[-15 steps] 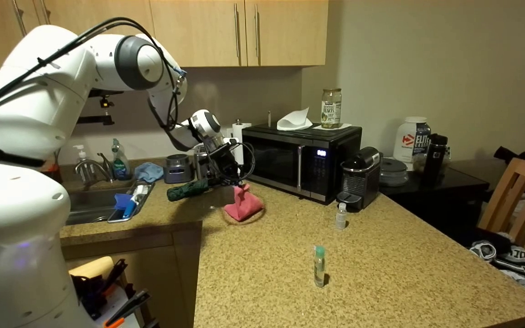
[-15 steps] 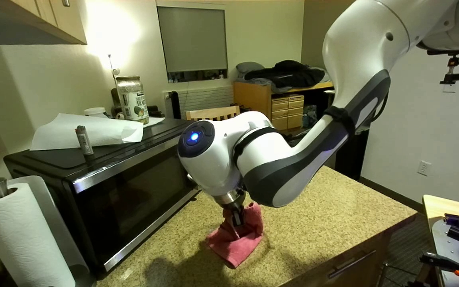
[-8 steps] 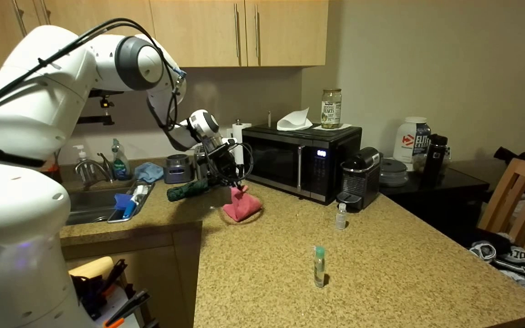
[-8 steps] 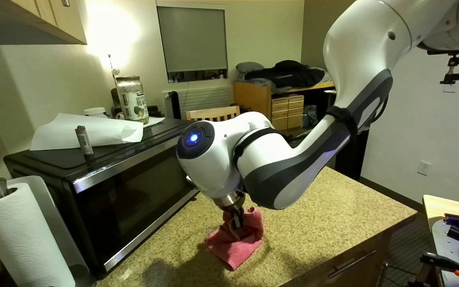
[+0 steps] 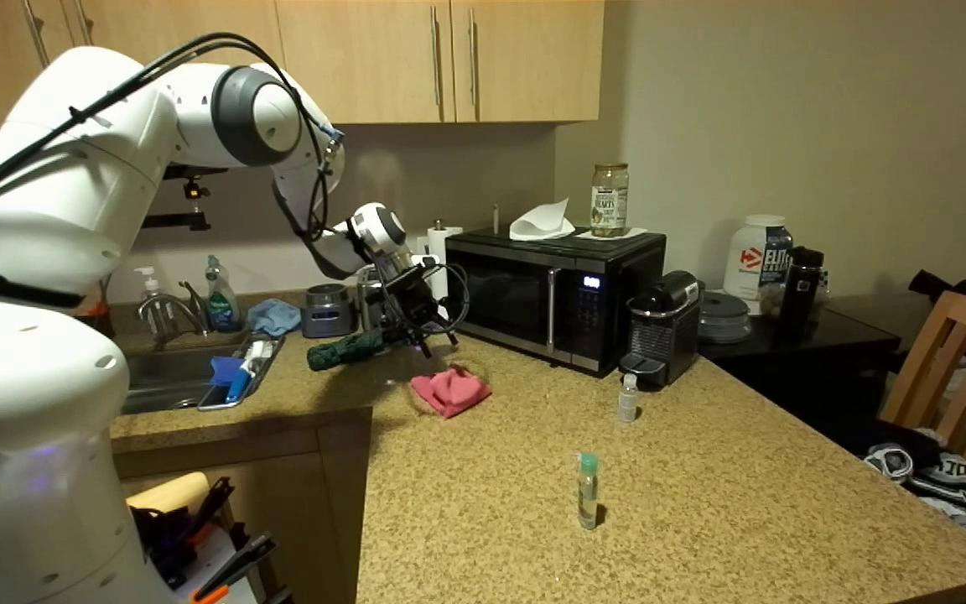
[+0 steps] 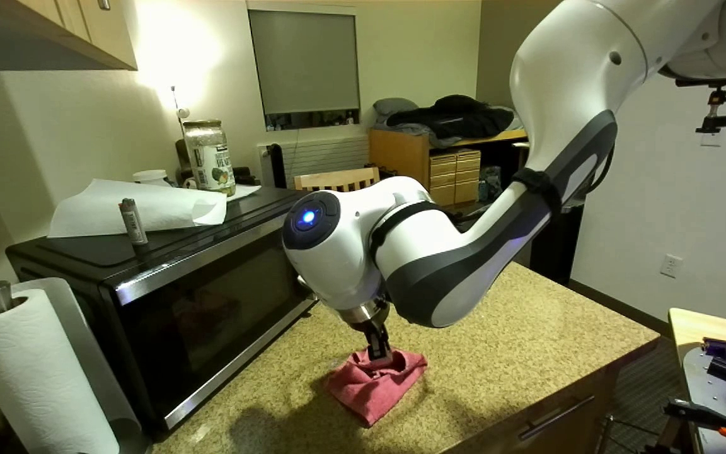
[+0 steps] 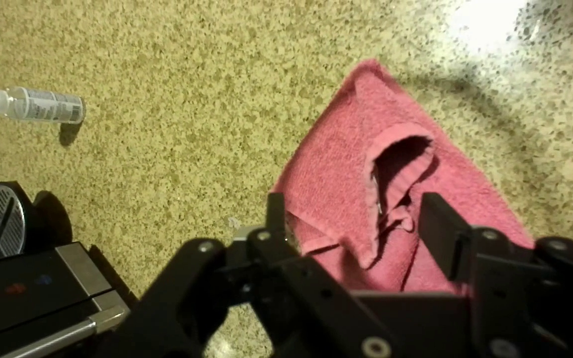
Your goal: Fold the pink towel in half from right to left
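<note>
The pink towel [image 5: 452, 391] lies low and rumpled on the speckled counter; it shows in both exterior views. In the wrist view the towel [image 7: 331, 164] has one layer folded over, with a raised loop near its middle and a loose corner pointing toward the gripper's base. My gripper [image 7: 353, 204] hangs above the cloth with its fingers spread wide and nothing gripped. Counter shows between the fingertips and the towel in an exterior view, where the gripper [image 5: 439, 345] is just above it. From the opposite side, the gripper [image 6: 379, 354] overlaps the towel's far part.
Behind the towel stands the black microwave [image 5: 500, 289], with a coffee machine [image 5: 659, 335] beside it. A small clear bottle [image 5: 627, 403] and a green-capped bottle [image 5: 588, 491] stand on the counter. A dark green object [image 5: 347, 351] is near the sink [image 5: 164, 382]. A paper towel roll [image 6: 38, 372] stands beside the microwave.
The gripper has opened and let go of the towel. The cloth's lifted peak has dropped, so it lies lower and spreads wider. The arm has hardly moved.
</note>
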You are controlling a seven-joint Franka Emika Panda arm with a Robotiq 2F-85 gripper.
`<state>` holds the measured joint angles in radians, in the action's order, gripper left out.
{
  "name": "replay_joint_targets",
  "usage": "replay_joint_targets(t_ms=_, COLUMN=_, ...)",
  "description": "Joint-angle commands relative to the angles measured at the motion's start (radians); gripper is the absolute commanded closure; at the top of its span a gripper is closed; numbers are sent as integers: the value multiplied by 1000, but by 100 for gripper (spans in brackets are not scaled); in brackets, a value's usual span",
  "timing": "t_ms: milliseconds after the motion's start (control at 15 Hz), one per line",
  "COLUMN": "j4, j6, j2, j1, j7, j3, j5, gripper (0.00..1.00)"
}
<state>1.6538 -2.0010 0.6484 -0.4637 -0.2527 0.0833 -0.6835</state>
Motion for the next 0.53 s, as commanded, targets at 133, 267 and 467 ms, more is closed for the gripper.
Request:
replay_joint_targets(t_ms=133, j4=66, j6=-2, j2=-74, j1=93, j7=23, j3=10, j5=83, gripper=0)
replay_joint_targets(t_ms=267, j4=85, j6=-9, j2=-107, j1=162, j7=76, j3=18, j5=194, gripper=0)
replay_joint_targets(t_ms=467, j4=110, j6=4, j2=-155, j1=246, j7=127, j3=7, j5=351, gripper=0)
